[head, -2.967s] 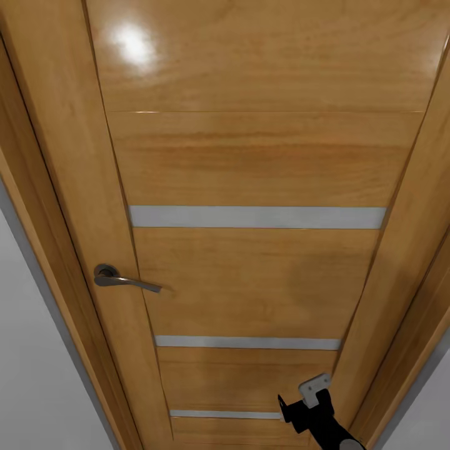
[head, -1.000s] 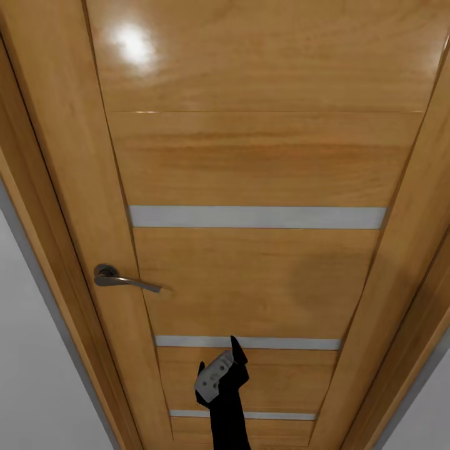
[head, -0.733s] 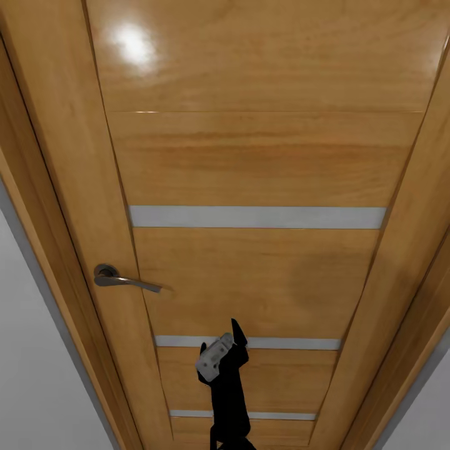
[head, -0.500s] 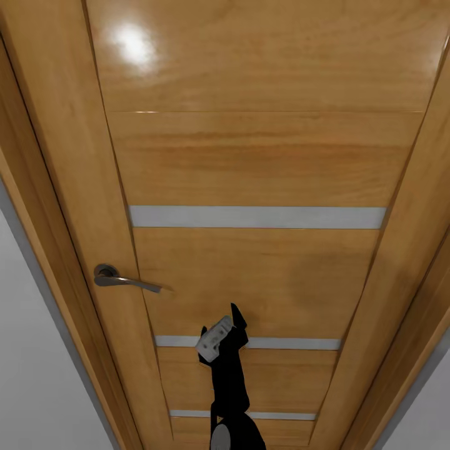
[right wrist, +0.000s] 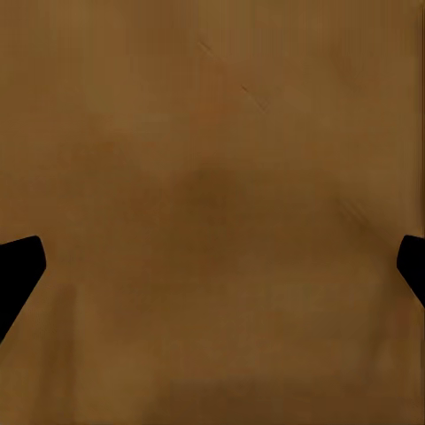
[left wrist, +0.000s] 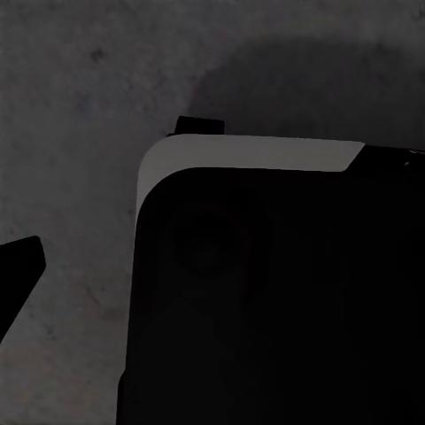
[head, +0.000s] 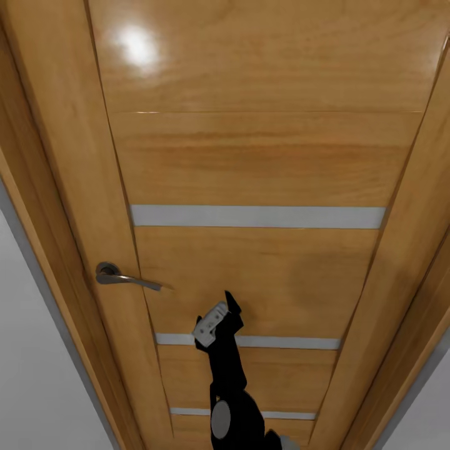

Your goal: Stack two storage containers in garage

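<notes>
Wooden door [head: 262, 162] spans the head view: honey-coloured panels, three grey inlay strips, shiny glare near top. Frame [head: 50, 206] on both sides, pale wall [head: 25, 375] outside it. Metal lever handle [head: 125, 279] on the door's left stile. Right arm reaches up from the bottom edge; right gripper [head: 215, 322] close against the door below and right of the handle, fingers spread apart in the wrist view, nothing between them. Left gripper [left wrist: 18, 274]: one fingertip over dark grey floor [left wrist: 80, 115] beside a black-and-white robot part [left wrist: 266, 292]; grip state cannot be told. Containers' whereabouts can't be told
</notes>
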`<state>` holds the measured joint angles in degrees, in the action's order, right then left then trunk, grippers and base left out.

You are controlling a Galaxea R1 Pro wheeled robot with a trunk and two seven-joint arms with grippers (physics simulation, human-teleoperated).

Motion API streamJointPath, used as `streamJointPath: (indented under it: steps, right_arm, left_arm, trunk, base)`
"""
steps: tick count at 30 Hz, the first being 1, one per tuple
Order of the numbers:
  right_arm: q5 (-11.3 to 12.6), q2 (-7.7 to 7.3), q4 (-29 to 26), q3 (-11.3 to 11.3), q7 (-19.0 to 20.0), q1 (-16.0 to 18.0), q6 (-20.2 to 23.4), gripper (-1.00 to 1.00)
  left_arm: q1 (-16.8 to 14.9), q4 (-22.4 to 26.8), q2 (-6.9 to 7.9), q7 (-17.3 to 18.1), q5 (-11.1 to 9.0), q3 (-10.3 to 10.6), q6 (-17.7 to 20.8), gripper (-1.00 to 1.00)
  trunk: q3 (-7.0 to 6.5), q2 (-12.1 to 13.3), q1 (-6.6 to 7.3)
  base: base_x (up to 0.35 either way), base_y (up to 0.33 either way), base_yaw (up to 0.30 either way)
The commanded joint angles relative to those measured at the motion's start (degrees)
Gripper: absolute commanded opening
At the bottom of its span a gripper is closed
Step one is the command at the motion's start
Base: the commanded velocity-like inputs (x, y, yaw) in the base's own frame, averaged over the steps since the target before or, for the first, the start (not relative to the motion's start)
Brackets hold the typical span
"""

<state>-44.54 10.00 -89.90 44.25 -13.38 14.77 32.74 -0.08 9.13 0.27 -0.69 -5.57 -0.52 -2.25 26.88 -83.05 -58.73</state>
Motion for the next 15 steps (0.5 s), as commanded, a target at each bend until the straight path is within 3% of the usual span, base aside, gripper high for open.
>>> streamJointPath:
  steps: [1, 3, 9, 15]
  right_arm:
    - [-0.24, 0.0, -0.01, 0.13, -0.05, 0.26, 0.47, 1.0]
    - [1.0, 0.0, 0.08, 0.08, 0.24, 1.77, 0.55, 1.0]
    - [8.73, 0.0, 0.36, -0.64, 0.54, 8.71, 5.29, 1.0]
    - [10.38, 0.0, 0.87, -2.6, 0.55, 11.02, 6.28, 1.0]
  left_arm:
    - [-0.01, 0.01, 0.0, -0.01, -0.58, -0.01, -0.12, 1.0]
    - [-0.01, 0.01, 0.01, -0.01, -0.58, -0.01, -0.12, 1.0]
    - [-0.01, 0.01, 0.07, -0.01, -0.58, -0.01, -0.12, 1.0]
    - [-0.01, 0.01, 0.06, -0.01, -0.58, -0.01, -0.12, 1.0]
  trunk:
    - [0.05, -0.03, 0.0]
    - [0.05, -0.03, 0.0]
    - [0.05, -0.03, 0.0]
    - [0.05, -0.03, 0.0]
  base:
    - [0.0, 0.0, 0.0]
    - [0.0, 0.0, 0.0]
    - [0.0, 0.0, 0.0]
    - [0.0, 0.0, 0.0]
